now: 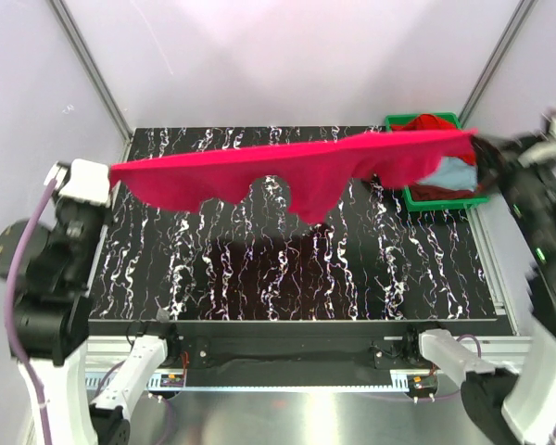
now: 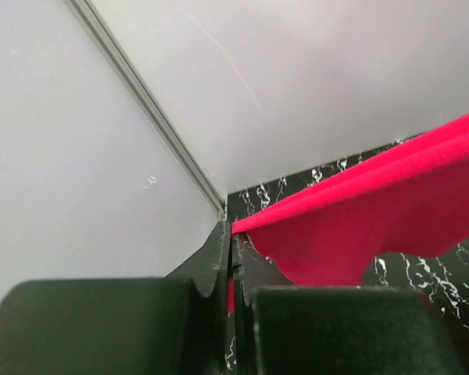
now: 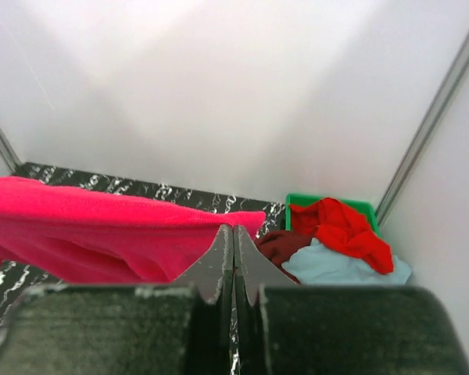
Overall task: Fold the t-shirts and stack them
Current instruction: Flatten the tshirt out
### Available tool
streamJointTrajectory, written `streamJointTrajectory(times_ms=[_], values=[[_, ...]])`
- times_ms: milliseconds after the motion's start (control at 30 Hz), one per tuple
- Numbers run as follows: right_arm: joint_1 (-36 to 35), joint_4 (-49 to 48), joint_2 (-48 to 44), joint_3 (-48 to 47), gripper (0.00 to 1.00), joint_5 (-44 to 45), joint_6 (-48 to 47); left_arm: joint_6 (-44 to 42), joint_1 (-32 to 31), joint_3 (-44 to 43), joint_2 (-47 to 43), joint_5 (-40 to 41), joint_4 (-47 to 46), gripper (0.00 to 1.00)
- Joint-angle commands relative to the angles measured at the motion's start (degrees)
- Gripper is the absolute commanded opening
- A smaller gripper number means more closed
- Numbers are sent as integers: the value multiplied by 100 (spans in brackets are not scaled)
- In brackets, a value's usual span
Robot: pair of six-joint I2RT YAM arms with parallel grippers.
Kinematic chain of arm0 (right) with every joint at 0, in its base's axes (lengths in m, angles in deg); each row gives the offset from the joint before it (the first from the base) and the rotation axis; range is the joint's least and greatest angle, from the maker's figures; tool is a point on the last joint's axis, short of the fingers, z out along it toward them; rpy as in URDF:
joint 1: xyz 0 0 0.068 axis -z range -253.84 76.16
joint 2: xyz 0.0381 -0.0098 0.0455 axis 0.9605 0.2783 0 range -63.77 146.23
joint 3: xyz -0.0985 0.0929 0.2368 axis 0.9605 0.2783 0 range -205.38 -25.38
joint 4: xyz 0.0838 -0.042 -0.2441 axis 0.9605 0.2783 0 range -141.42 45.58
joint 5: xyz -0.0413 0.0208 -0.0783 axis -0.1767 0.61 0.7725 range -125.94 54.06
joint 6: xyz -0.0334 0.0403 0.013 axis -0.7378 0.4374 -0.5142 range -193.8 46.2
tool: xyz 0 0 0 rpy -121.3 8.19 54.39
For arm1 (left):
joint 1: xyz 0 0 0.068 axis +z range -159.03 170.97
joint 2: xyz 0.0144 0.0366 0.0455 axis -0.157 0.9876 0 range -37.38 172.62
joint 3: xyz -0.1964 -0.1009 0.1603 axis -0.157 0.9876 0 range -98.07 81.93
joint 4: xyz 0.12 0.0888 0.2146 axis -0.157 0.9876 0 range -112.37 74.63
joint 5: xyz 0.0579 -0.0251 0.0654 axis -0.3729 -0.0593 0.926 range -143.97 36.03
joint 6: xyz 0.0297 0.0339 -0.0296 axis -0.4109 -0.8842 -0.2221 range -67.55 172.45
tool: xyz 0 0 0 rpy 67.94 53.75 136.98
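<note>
The crimson-pink t-shirt [image 1: 287, 167] hangs stretched in the air above the black marbled table [image 1: 287, 278], held at both ends. My left gripper [image 1: 111, 174] is shut on its left corner, seen in the left wrist view [image 2: 233, 234] with the cloth [image 2: 375, 219] running off to the right. My right gripper [image 1: 477, 141] is shut on its right corner, seen in the right wrist view [image 3: 234, 232] with the cloth [image 3: 102, 226] to the left. The brighter red t-shirt [image 3: 340, 226], dark maroon t-shirt [image 3: 285, 246] and light blue-grey t-shirt [image 3: 344, 267] lie bunched in the green bin [image 1: 435, 193].
The green bin [image 3: 301, 201] stands at the table's far right corner. White walls with metal frame posts [image 1: 93, 74] close in the back and sides. The table's front edge [image 1: 296, 324] runs just beyond the arm bases.
</note>
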State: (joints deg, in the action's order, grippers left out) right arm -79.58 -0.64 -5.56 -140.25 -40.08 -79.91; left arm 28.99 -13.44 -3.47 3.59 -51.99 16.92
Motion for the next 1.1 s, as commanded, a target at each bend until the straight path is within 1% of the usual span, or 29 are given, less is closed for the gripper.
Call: streamJointTrajectory(times_ms=[0,100,200,267,333,467,533,567,600,633,667,700,767,800,900,933,967,1000,1033,1067], values=[[108,484,-346,-492,0,801,-48,8,89,-169,-247,620,140,0],[117,547,-346,-799,0,897,-153,17,89,-423,-213,707,211,0],[108,407,-118,-1098,0,1012,-311,-105,89,-661,-55,839,167,0],[117,266,66,-1082,0,1047,-417,-237,89,-635,51,866,71,0],[108,-67,163,-889,0,1073,-470,-334,89,-364,113,857,-96,0],[108,-578,383,-144,0,1038,-497,-414,89,286,209,725,-281,0],[108,-981,471,270,0,995,-523,-475,89,787,306,585,-334,0],[108,-1122,506,716,0,933,-523,-475,89,971,341,567,-378,0],[108,-1402,550,938,0,872,-505,-518,89,1434,385,532,-448,0],[108,-1544,637,1166,0,741,-479,-536,89,1674,464,506,-640,0],[108,-1702,691,1647,0,678,-435,-554,89,1920,499,479,-790,0],[117,-2025,761,1896,0,617,-409,-641,89,2444,552,366,-930,0],[117,-2509,1059,2553,0,476,-417,-694,98,2870,859,312,-1396,0],[108,-2651,1321,2731,0,450,-409,-773,98,3228,1147,303,-1737,0],[117,-3205,1779,3294,0,432,-671,-966,115,3617,1711,303,-2170,0],[125,-3346,2094,3409,0,432,-768,-1011,141,3654,2121,294,-2423,0],[126,-3478,2254,3558,0,432,-891,-1046,194,3663,2334,286,-2513,0],[152,-3722,2438,3577,0,258,-944,-1125,238,3628,2545,207,-2601,0],[169,-3803,2823,3559,0,195,-997,-1186,290,3567,2965,180,-2732,0],[169,-3865,3036,3368,0,177,-1015,-1248,308,3462,3187,171,-2751,0]])
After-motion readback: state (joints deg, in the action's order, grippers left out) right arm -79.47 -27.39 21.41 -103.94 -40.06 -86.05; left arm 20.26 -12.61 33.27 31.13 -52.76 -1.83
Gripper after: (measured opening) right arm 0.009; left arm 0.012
